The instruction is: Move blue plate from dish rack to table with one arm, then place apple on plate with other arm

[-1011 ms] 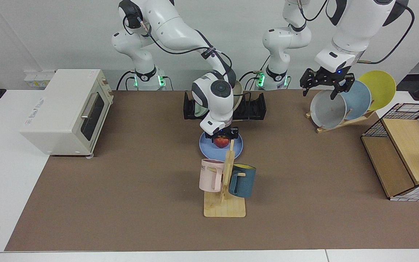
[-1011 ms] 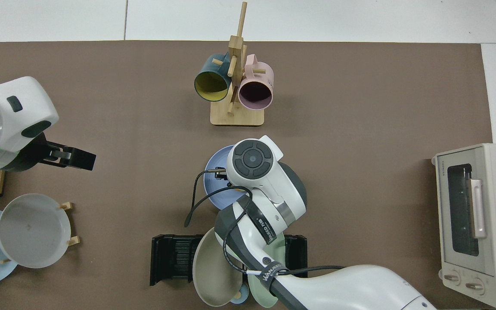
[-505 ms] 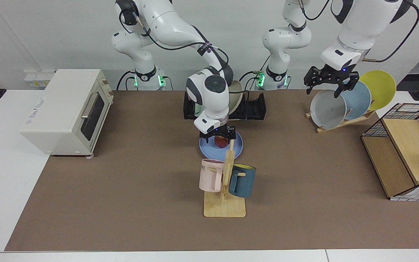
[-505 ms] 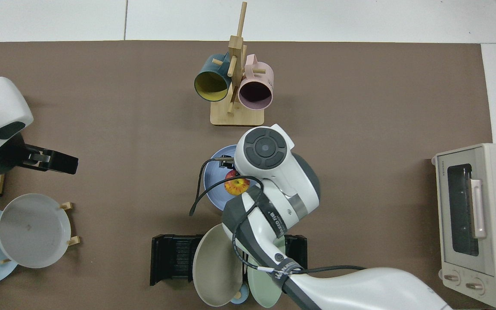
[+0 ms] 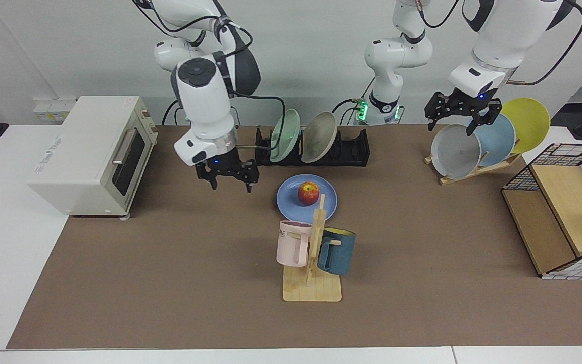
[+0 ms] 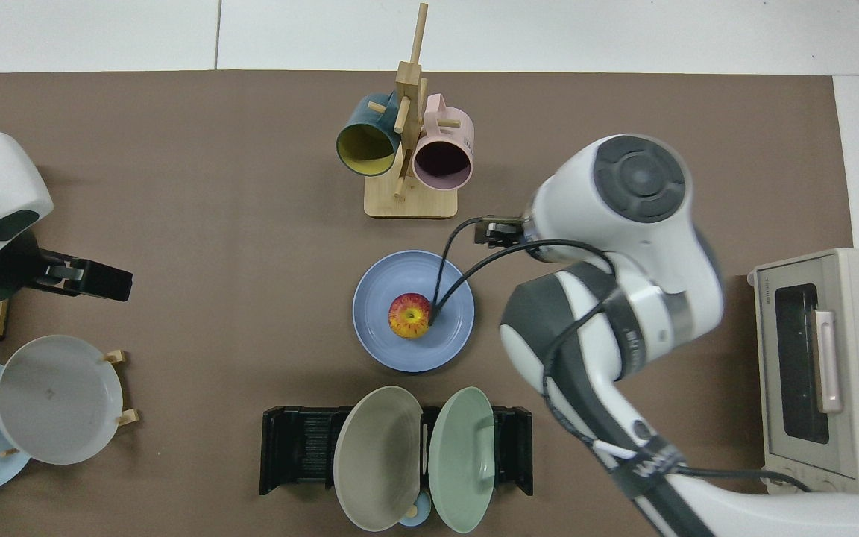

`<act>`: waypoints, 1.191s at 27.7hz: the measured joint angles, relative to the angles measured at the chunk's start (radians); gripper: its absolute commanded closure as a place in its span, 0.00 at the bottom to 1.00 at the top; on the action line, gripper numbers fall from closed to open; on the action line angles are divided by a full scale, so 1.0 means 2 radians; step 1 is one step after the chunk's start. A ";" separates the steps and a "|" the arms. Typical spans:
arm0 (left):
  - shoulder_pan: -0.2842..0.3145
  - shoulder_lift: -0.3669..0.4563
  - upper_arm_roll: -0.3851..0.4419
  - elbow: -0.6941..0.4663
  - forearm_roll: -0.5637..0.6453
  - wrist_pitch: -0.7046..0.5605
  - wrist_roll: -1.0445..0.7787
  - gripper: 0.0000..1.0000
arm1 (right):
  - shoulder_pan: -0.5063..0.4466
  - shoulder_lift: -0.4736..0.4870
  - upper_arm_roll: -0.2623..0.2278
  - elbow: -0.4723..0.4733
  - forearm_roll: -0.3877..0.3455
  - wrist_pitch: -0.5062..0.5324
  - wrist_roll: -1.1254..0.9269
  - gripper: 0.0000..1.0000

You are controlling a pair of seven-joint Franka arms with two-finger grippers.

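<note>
The blue plate [image 5: 288, 201] [image 6: 377, 298] lies flat on the brown table mat [image 5: 170, 278] [image 6: 176, 186], just in front of the black dish rack [image 5: 354, 149] [image 6: 299, 447]. The red and yellow apple [image 5: 308, 193] [image 6: 410, 315] rests on the plate, free of any gripper. My right gripper [image 5: 231, 184] hangs open and empty over the mat, off to the plate's toaster side; its own arm hides it in the top view. My left gripper [image 5: 451, 121] [image 6: 90, 276] waits open above the grey plate [image 5: 455, 151] on the wooden rack.
A beige plate [image 5: 320, 129] and a green plate [image 5: 285, 129] stand in the dish rack. The wooden mug stand [image 5: 312, 283] with a pink and a teal mug is right in front of the blue plate. A toaster oven [image 5: 94, 151] and a wire-and-wood box [image 5: 564, 212] flank the mat.
My right gripper opened off the apple, left it on the blue plate, then lifted and swung away toward the toaster. The left gripper rose slightly by the wooden rack.
</note>
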 measured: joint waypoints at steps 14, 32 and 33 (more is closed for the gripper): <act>0.002 0.000 0.000 0.000 0.000 0.000 0.000 0.00 | -0.106 -0.050 0.000 0.000 0.000 -0.057 -0.118 0.00; 0.002 0.000 0.000 0.000 0.000 0.000 0.000 0.00 | -0.140 -0.081 0.000 0.000 -0.001 -0.083 -0.149 0.00; 0.002 0.000 0.000 0.000 0.000 0.000 0.000 0.00 | -0.142 -0.082 0.000 0.000 -0.001 -0.086 -0.151 0.00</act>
